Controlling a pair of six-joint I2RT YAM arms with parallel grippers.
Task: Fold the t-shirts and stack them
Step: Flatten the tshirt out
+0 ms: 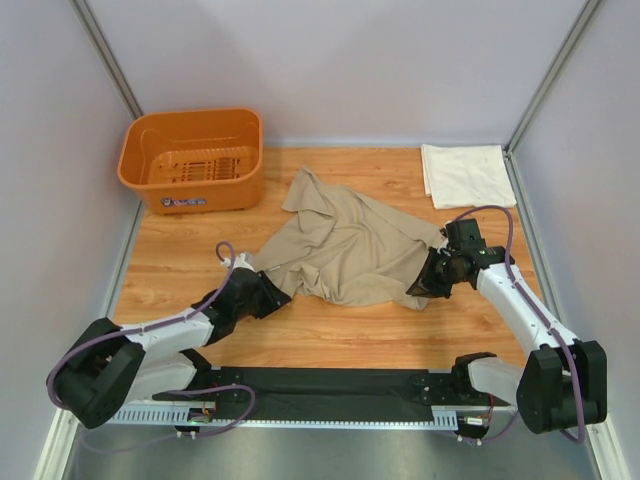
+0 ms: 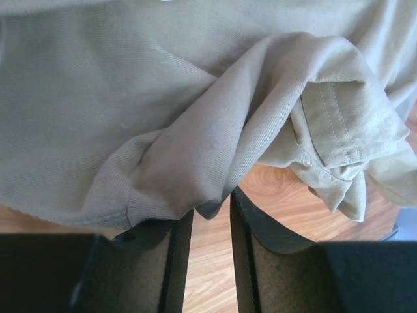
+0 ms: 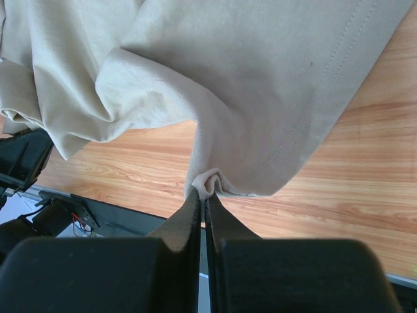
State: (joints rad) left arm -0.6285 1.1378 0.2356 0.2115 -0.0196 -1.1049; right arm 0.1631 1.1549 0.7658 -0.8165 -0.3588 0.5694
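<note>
tan t-shirt (image 1: 345,250): crumpled mid-table (image 1: 180,262) | cream t-shirt (image 1: 465,172): folded flat, 1 o'clock of it, apart | left gripper (image 1: 268,296): at its 8 o'clock edge, jaws apart, fold at tips | right gripper (image 1: 432,280): 4 o'clock edge, pinched on hem | orange basket (image 1: 135,165): 11 o'clock

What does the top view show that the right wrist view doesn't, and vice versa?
Top only: the orange basket at the back left, the folded cream shirt at the back right, and the left fingers at the tan shirt's left edge. Right wrist only: the right fingers pinched shut on a small tuck of that shirt's edge. Both: the tan shirt and the wooden table.
</note>
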